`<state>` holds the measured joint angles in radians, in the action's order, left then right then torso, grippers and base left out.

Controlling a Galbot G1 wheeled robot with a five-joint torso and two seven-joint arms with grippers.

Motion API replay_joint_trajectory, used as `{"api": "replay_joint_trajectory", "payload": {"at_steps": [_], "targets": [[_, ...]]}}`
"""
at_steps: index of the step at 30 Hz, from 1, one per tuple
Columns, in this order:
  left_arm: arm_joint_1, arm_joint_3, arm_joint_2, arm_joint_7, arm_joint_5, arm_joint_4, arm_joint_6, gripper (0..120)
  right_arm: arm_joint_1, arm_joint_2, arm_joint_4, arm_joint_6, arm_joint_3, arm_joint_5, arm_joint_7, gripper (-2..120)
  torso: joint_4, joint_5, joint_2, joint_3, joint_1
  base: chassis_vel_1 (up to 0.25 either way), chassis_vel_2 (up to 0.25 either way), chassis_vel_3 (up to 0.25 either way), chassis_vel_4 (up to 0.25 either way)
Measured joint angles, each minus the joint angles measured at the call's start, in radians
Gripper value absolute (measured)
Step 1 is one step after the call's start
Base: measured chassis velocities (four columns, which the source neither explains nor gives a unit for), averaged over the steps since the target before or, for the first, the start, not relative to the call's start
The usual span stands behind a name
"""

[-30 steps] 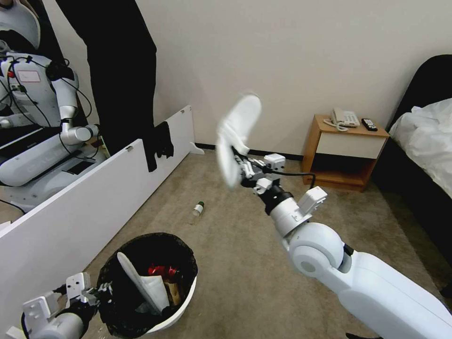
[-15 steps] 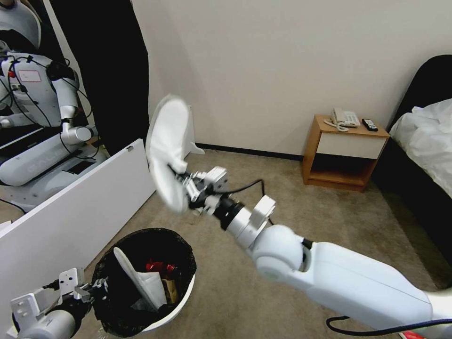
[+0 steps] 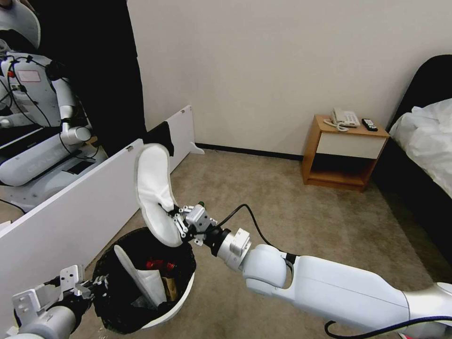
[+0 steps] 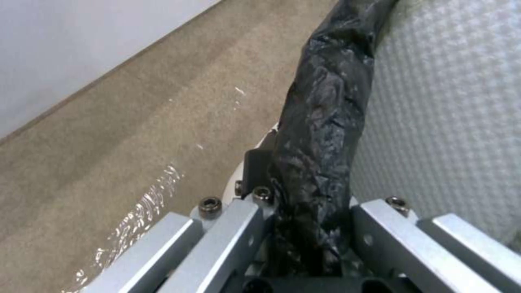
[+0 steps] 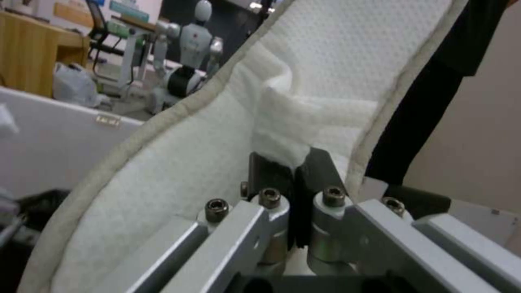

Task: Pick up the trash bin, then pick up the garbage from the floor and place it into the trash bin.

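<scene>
Right gripper [image 3: 175,221] is clamped on the strap of a flat white fabric slipper [image 3: 153,193], which hangs upright just above the far rim of the round white plastic trash bin lined with a crinkled black bag [image 3: 186,287]. In the right wrist view the dark pads [image 5: 271,171] pinch only a small fold of the strap [image 5: 296,122]; the rest of the sole [image 5: 179,175] stands free.

Left gripper [image 3: 96,284] is clenched on the bin's bagged rim at the near-left side; the left wrist view shows the black liner [image 4: 320,122] bunched between its fingers [image 4: 239,228]. The bin looks tilted toward the robot and seems carried off the carpet, though I cannot tell for sure.

Already inside: a second white slipper [image 3: 136,278], a red wrapper [image 3: 157,266] and something brown [image 3: 168,287].

Risks, as I judge them:
- The slipper is long and sits over the rim edge, not the middle. Let go here and the toe may catch the rim, tip outward and land on the beige carpet [image 3: 292,207].
- The thin strap pinch lets the sole swing, so it could slip out early.
- The other slipper stands upright in the bin and may block this one from dropping in fully.
- The left hold is partly on loose bag, so a push from the slipper could drag the liner or rock the bin.

A small green-capped bottle [image 3: 201,204] peeks out behind the right wrist, not yet collected.
</scene>
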<state>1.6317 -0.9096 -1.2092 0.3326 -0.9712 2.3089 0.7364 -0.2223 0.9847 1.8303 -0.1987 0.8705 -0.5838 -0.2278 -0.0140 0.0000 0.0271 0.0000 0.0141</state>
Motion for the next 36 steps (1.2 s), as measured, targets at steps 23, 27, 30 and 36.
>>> {"api": "replay_joint_trajectory", "payload": {"at_steps": [23,27,30,36], "targets": [[-0.006,-0.001,-0.008,-0.001,-0.006,0.012,-0.001,2,-0.001,0.092,-0.097,0.002,0.139,0.012,-0.016,0,0.0001,0.0,0.0,0.0,0.0,0.0,0.0,0.0,0.0],[-0.005,-0.001,-0.013,-0.001,-0.006,0.015,-0.001,2,-0.004,0.121,-0.136,-0.004,0.15,0.022,-0.016,0,0.0002,0.0,0.0,0.0,0.0,0.0,0.0,0.0,0.0],[-0.005,-0.001,-0.014,0.0,-0.006,0.016,-0.001,2,-0.006,0.13,-0.149,-0.006,0.154,0.025,-0.015,0,0.0002,0.0,0.0,0.0,0.0,0.0,0.0,0.0,0.0],[-0.004,-0.002,-0.014,-0.001,-0.007,0.021,-0.001,2,-0.015,0.165,-0.211,-0.02,0.169,0.04,-0.012,0,0.0001,0.0,0.0,0.0,0.0,0.0,0.0,0.0,0.0]]}}
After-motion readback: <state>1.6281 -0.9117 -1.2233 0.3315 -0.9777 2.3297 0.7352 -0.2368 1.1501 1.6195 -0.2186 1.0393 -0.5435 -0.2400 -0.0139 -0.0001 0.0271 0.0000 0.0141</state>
